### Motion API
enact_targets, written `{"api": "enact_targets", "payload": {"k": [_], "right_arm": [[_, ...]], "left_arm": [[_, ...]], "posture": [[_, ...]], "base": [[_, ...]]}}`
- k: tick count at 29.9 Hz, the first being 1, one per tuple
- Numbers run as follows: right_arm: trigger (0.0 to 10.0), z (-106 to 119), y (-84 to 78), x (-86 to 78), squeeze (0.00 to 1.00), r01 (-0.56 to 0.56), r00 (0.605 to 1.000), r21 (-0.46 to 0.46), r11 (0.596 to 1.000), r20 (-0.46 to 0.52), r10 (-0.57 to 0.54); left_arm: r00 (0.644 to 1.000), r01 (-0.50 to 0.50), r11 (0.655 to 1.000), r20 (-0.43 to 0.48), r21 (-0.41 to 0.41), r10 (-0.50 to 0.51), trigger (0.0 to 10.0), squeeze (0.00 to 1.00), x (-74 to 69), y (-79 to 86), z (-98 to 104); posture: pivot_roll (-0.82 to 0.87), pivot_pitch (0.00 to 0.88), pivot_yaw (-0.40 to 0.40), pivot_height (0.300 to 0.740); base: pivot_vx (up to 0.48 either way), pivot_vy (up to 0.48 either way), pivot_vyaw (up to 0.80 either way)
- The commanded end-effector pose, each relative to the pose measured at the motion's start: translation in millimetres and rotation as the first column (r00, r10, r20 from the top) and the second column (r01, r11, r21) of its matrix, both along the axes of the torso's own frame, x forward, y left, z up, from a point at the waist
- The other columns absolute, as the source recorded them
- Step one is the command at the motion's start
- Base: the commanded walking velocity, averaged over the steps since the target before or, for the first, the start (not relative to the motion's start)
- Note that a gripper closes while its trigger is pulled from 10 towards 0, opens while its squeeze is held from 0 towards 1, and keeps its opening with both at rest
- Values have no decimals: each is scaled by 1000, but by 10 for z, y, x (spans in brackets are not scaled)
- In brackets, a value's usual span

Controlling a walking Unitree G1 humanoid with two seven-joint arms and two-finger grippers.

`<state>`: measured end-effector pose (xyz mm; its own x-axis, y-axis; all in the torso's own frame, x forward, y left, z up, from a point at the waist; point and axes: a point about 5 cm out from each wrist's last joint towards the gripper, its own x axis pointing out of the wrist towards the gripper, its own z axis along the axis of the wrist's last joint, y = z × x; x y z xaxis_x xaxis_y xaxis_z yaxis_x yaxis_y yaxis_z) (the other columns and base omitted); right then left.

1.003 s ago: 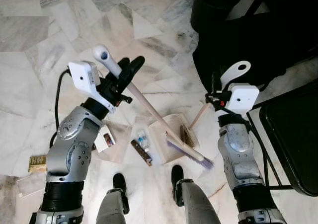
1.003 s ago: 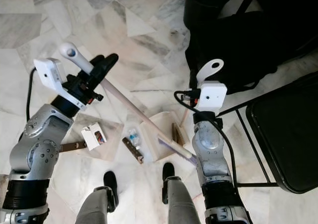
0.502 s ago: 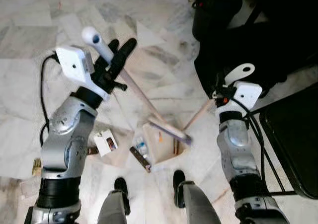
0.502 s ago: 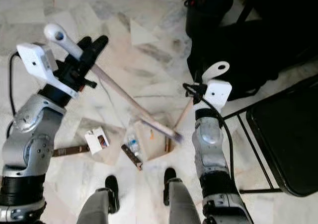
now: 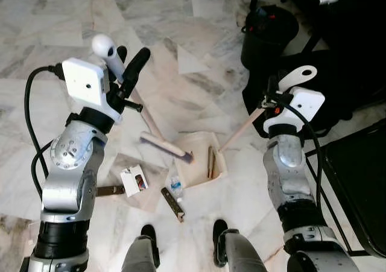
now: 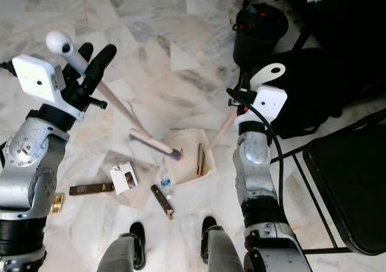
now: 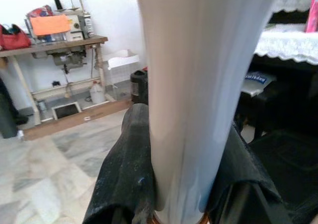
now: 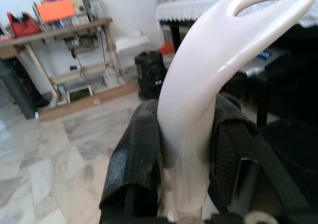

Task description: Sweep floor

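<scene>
My left gripper point(image 5: 123, 73) is shut on the white grip of a broom point(image 5: 110, 50), whose wooden pole slants down to the brush head point(image 5: 166, 146) on the marble floor beside the dustpan. My right gripper point(image 5: 278, 94) is shut on the white looped handle point(image 5: 297, 78) of a cream dustpan point(image 5: 204, 161), which rests on the floor between my arms. Both wrist views show black fingers point(image 7: 130, 169) clamped around the broom grip point(image 7: 196, 85) and the dustpan handle point(image 8: 198, 100). Litter lies to the left of the pan: a small carton point(image 5: 134, 178), a small bottle point(image 5: 175, 184), a dark bar point(image 5: 172, 204).
A black bucket point(image 5: 268, 34) and black bags point(image 5: 338, 61) stand at the far right. A black folding chair point(image 5: 356, 187) is close by my right arm. My feet point(image 5: 184, 248) are just behind the litter. Open marble floor lies ahead and to the left.
The brush head has swept left, out of the dustpan's right side to its left edge. My left arm rose with the broom. The camera tilted up, showing more floor.
</scene>
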<state>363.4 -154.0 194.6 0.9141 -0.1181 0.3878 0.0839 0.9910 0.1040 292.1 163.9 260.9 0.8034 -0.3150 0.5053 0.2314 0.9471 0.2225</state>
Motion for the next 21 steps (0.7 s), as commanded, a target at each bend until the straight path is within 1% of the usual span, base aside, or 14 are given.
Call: {"api": "enact_targets", "payload": {"k": [1, 3, 4, 6, 8, 11, 13, 15, 18, 21], "right_arm": [[10000, 110, -15, -6, 0, -2, 999, 16, 1000, 51, 1], [10000, 135, -21, -13, 0, -3, 998, 18, 1000, 59, 2], [10000, 141, -25, -15, 0, -6, 998, 34, 999, 60, 4], [10000, 152, -16, -20, 0, -14, 998, 56, 998, 60, 11], [10000, 158, -5, -24, 0, -17, 998, 49, 999, 62, 14], [10000, 177, 16, -35, 0, -28, 997, 53, 998, 68, 24], [10000, 214, 28, -53, 0, -37, 997, 61, 997, 76, 32], [10000, 219, 34, -55, 0, -42, 996, 62, 997, 75, 38], [10000, 234, 47, -82, 0, -50, 996, 59, 997, 75, 45], [10000, 237, 45, -100, 0, -49, 996, 44, 998, 73, 46]], "left_arm": [[998, -11, 999, 66, 34, 9, 10000, 0, -110, -25, 26], [998, -31, 997, 54, 64, 27, 10000, 0, -128, -22, -55], [997, -55, 994, 55, 90, 50, 10000, 0, -123, -14, -98], [995, -89, 993, 58, 74, 84, 10000, 0, -106, 15, -110], [994, -99, 992, 62, 76, 94, 10000, 0, -101, 23, -109], [990, -126, 988, 73, 93, 119, 10000, 0, -80, 28, -126], [985, -165, 980, 77, 111, 157, 10000, 0, -76, 34, -172], [984, -170, 980, 74, 107, 162, 10000, 0, -77, 34, -186], [986, -165, 982, 49, 92, 161, 10000, 0, -90, -18, -275], [985, -170, 982, 45, 82, 167, 10000, 0, -105, -43, -302]], "posture": [[17, 193, -3, 740], [16, 188, -4, 740], [11, 174, -7, 740], [9, 176, -9, 740], [8, 178, -10, 740], [8, 175, -11, 740], [0, 176, -10, 740], [-1, 176, -11, 740], [-5, 178, -10, 740], [-9, 180, -10, 740]], "base": [[0, 0, 0], [0, 0, 0], [0, 0, 0], [0, 0, 0], [0, 0, 0], [0, 0, 0], [0, 0, 0], [0, 0, 0], [0, 0, 0], [0, 0, 0]]}}
